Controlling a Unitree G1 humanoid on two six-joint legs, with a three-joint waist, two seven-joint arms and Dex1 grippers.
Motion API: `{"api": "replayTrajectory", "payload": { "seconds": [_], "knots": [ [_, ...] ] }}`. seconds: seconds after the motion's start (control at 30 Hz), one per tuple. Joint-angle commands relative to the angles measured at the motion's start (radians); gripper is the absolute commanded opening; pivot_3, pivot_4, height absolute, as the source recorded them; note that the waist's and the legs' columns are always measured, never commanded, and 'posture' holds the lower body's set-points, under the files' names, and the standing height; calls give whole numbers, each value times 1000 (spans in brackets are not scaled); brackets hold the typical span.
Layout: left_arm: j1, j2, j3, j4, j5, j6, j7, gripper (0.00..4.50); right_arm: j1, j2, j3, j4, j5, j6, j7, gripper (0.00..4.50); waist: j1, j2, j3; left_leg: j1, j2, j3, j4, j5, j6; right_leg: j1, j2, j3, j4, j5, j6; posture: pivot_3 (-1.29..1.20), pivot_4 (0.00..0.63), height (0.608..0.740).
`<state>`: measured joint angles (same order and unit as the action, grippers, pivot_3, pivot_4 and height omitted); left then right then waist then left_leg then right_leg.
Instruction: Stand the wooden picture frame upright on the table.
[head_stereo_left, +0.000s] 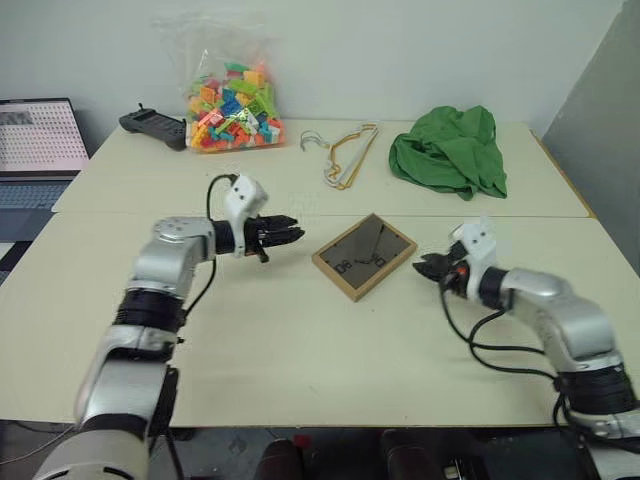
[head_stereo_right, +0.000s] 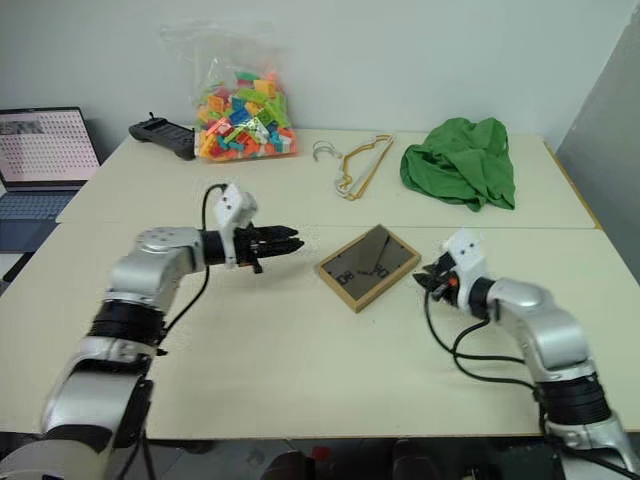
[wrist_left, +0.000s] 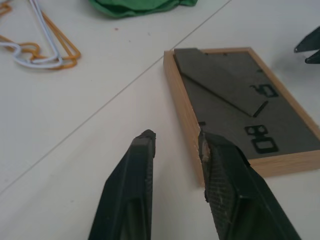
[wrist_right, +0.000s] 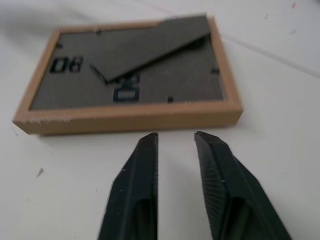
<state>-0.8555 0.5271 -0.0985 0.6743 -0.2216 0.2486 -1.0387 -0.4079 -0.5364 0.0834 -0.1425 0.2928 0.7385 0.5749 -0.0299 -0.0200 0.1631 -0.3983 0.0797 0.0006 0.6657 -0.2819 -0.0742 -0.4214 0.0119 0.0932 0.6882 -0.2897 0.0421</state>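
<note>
Wooden picture frame (head_stereo_left: 364, 256) lying flat, dark back up, on the table (head_stereo_left: 300, 340), between both pincers. Left gripper (head_stereo_left: 297, 235) just off one side, fingers narrowly parted, holding nothing. Right gripper (head_stereo_left: 420, 264) just off the opposite edge, fingers likewise slightly apart, empty, not touching.

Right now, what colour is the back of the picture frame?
Dark grey, inside a light wood rim; the picture frame shows this best in the right wrist view.
</note>
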Motion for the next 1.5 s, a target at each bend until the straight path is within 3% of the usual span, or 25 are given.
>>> {"api": "replayTrajectory", "payload": {
  "seconds": [0.03,0.1,0.37,0.6,0.8,0.93,1.03,1.3,1.5],
  "knots": [
    [-78,-55,6,142,51,-128,35,539,-32,35,2,56,-85,-78,-91,75,-1,0,0,0,0,0,0,0,0,0,0,0,0,0,0,0,150,740],
    [-95,-86,5,197,70,-166,44,95,-45,67,1,84,-115,-84,-139,0,-2,0,0,0,0,0,0,0,0,0,0,0,0,0,0,0,150,740],
    [-52,-138,-13,179,102,-162,12,95,-146,183,21,233,-177,-159,-199,0,-6,0,0,1,0,0,0,0,0,0,0,0,2,0,0,0,150,740],
    [151,-87,-41,-227,58,35,-57,95,-235,220,30,363,-219,-226,-180,0,-21,1,-1,2,1,1,-1,1,-2,0,0,1,3,0,0,0,150,740],
    [281,-57,-7,-536,-10,221,-13,95,-218,224,35,319,-183,-214,-99,0,-26,2,-1,2,1,0,-1,0,-1,0,0,1,4,0,0,0,150,740],
    [231,-46,46,-476,-2,204,59,95,-208,214,40,318,-202,-205,-96,0,-26,2,-1,2,1,-1,0,0,0,0,0,0,5,0,0,0,150,740],
    [154,-30,68,-326,35,133,112,95,-210,197,43,330,-225,-207,-100,0,-24,1,-1,2,1,-1,0,0,0,0,0,0,6,0,0,0,150,740],
    [109,-76,-26,-98,125,-29,102,95,-269,220,40,426,-245,-230,-121,0,-25,1,-1,2,0,0,-1,1,-1,0,0,0,4,0,0,0,150,740],
    [132,-109,-42,-168,97,-2,36,95,-303,254,37,463,-238,-245,-127,0,-26,2,-1,1,0,0,-1,0,-1,0,0,0,4,0,0,0,150,740]
  ]
}}
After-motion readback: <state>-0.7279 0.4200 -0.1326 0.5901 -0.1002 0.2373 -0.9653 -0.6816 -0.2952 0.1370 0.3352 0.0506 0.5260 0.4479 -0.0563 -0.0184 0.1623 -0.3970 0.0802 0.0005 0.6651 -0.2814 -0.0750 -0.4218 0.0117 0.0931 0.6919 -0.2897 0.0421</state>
